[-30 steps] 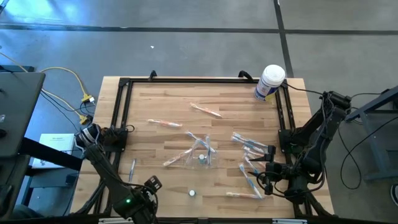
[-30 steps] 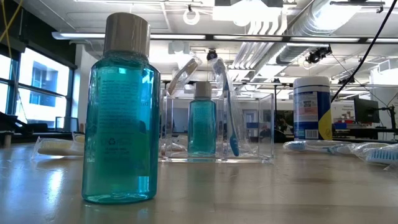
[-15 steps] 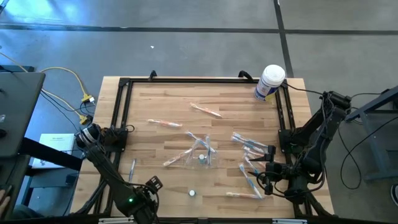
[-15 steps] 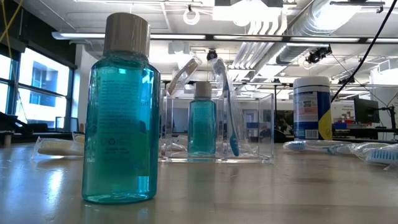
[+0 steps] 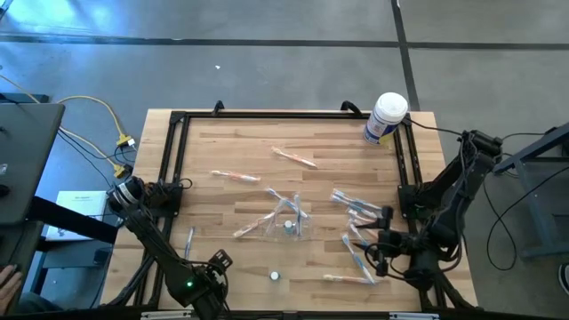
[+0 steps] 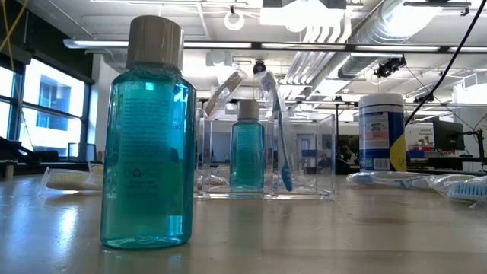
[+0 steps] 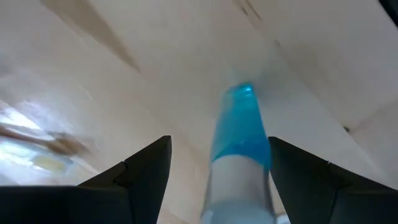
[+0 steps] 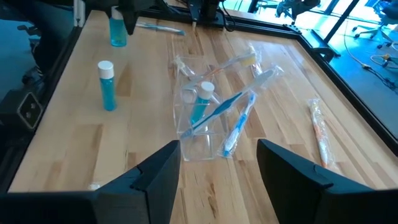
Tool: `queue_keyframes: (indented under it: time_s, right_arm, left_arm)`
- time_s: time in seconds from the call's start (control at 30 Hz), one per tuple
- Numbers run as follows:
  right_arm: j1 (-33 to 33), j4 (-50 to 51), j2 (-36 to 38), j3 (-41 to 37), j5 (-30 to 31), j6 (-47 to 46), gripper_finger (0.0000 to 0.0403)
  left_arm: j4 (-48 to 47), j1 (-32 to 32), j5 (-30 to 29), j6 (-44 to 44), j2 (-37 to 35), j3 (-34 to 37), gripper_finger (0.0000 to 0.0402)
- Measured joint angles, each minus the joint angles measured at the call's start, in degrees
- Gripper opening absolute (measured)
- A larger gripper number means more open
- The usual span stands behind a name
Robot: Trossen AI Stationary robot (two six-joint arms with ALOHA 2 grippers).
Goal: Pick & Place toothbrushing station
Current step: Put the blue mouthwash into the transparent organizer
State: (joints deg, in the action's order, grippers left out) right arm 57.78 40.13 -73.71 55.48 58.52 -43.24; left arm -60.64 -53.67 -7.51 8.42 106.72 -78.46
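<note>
So the toothbrushing station point(image 5: 286, 220) sits right around the middle of the bench point(image 5: 240, 151), a clear little holder with a small blue bottle point(image 6: 246, 144) and a couple of toothbrushes point(image 8: 217, 111) standing inside.

From overhead, our left pincer point(image 5: 218, 263) is down at about 7 o'clock from it, near the bench's front edge. Its fingers are spread wide with a blue bottle with a white cap point(image 7: 241, 155) standing between them, not squeezed as far as we can tell.

Our right pincer point(image 5: 378, 258) hangs at roughly 4 o'clock from the station, fingers apart and empty.

A white tub point(image 5: 387, 116) stands off at 1 o'clock, on the far corner.
</note>
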Motion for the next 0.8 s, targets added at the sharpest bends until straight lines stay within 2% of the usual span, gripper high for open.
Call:
queue_keyframes:
  time_s: [0.5, 0.8]
  right_arm:
    - [-1.34, -0.01, 0.00, 0.00, -0.22, 0.00, 0.0205]
    - [-1.34, 0.00, -0.02, 0.00, -0.22, 0.00, 0.0205]
  left_arm:
    - [2.58, -0.02, 0.16, -1.07, 0.00, 0.74, 0.0251]
    - [2.83, 0.04, 0.16, -1.11, 0.00, 0.74, 0.0196]
